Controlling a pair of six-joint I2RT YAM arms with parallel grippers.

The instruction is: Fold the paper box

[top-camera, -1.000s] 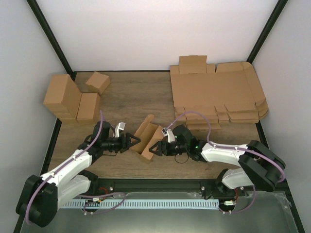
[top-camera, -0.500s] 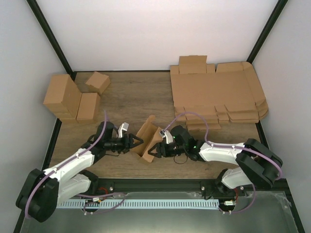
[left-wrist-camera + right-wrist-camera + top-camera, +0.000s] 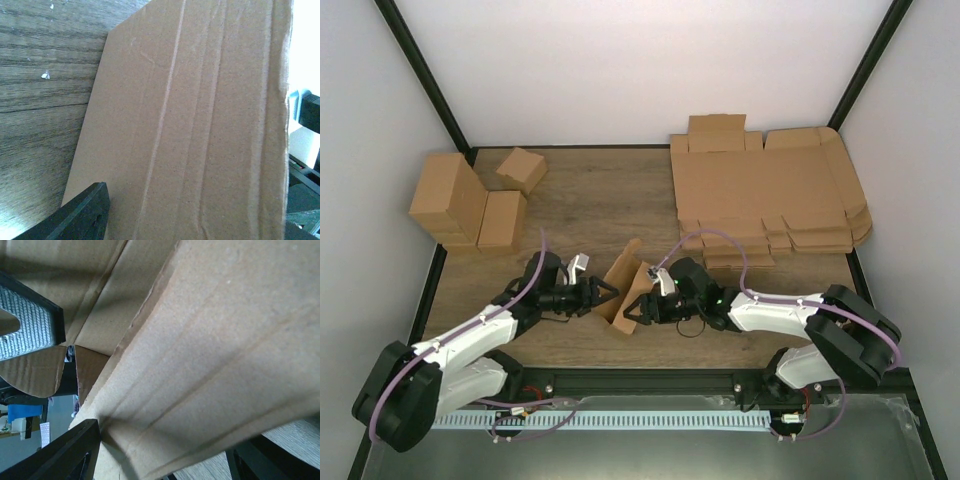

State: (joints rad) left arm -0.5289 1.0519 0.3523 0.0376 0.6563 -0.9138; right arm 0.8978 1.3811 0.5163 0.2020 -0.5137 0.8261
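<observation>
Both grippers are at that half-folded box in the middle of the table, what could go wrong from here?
One: the paper box is only half formed between the left gripper and the right gripper; uneven pushing might spring its flaps open or slide it across the table. Two: in the right wrist view the cardboard bends near the fingers; more pressure could crease it off its score lines.

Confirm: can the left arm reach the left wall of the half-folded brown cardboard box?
Likely yes: the left gripper sits right at that wall of the box, nothing between them; the right gripper is opposite.
</observation>
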